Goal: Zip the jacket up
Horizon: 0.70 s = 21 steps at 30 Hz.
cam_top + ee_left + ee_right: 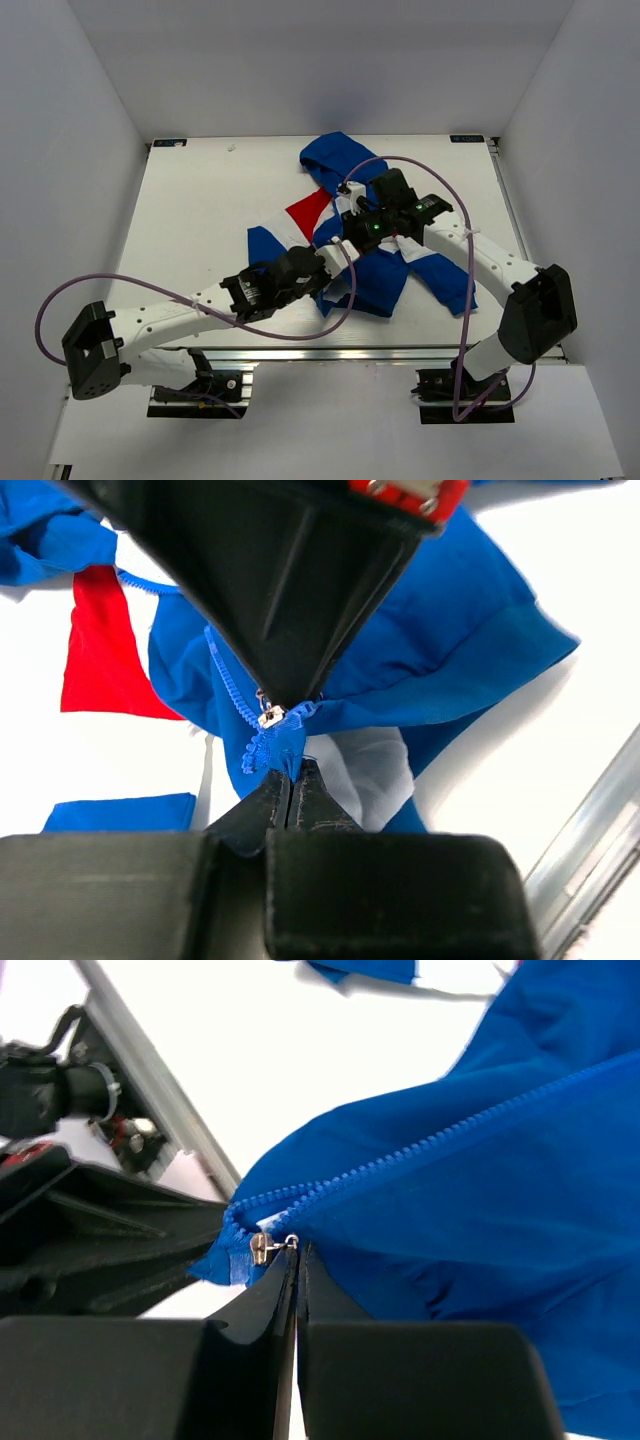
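The jacket (372, 275) lies crumpled at the table's middle, royal blue with a red panel (308, 212) and white patches. My left gripper (336, 259) is shut on the blue fabric at the zipper's bottom end (289, 772). The small metal slider (270, 717) sits just above its tips. My right gripper (352, 226) comes from the opposite side, and its fingers (300, 590) meet at the slider. In the right wrist view my right gripper (297, 1251) is shut on the zipper pull beside the slider (259, 1249). The blue zipper teeth (420, 1145) run away up and to the right.
An aluminium rail (592, 832) runs along the table's near edge, and it also shows in the right wrist view (150, 1090). Purple cables (300, 335) loop over both arms. White walls enclose the table on three sides.
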{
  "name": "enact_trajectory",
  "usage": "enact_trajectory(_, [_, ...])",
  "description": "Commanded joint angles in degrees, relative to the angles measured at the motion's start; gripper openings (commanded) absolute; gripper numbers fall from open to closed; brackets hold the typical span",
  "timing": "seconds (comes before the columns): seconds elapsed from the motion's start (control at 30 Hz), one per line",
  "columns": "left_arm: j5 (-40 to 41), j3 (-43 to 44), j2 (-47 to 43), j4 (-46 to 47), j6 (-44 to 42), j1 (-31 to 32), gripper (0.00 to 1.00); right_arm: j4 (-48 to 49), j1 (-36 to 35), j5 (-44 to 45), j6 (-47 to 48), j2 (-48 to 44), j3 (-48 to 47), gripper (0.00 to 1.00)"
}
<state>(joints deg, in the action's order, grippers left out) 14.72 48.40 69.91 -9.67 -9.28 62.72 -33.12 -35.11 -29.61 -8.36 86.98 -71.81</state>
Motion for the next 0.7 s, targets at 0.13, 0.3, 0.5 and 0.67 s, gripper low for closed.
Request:
enact_trajectory(0.13, [-3.57,-1.29,-6.28,2.02,6.37,3.55,0.0,13.53,7.78,7.65,8.1,-8.56,7.9,0.0])
enact_trajectory(0.3, [-1.1,-1.29,-7.06,0.54,12.34,3.55,0.51,13.97,6.64,1.04,5.37,-14.29,15.63,0.0])
enact_trajectory(0.5, [-5.66,-3.31,-13.38,-6.4,25.69,3.55,0.85,14.14,-0.82,3.58,2.39,-15.88,20.3,0.0])
enact_trajectory(0.67, [-8.21,-6.82,-19.8,-11.43,43.67,3.55,0.91,16.42,-6.19,6.57,-1.73,-15.35,24.6,0.0])
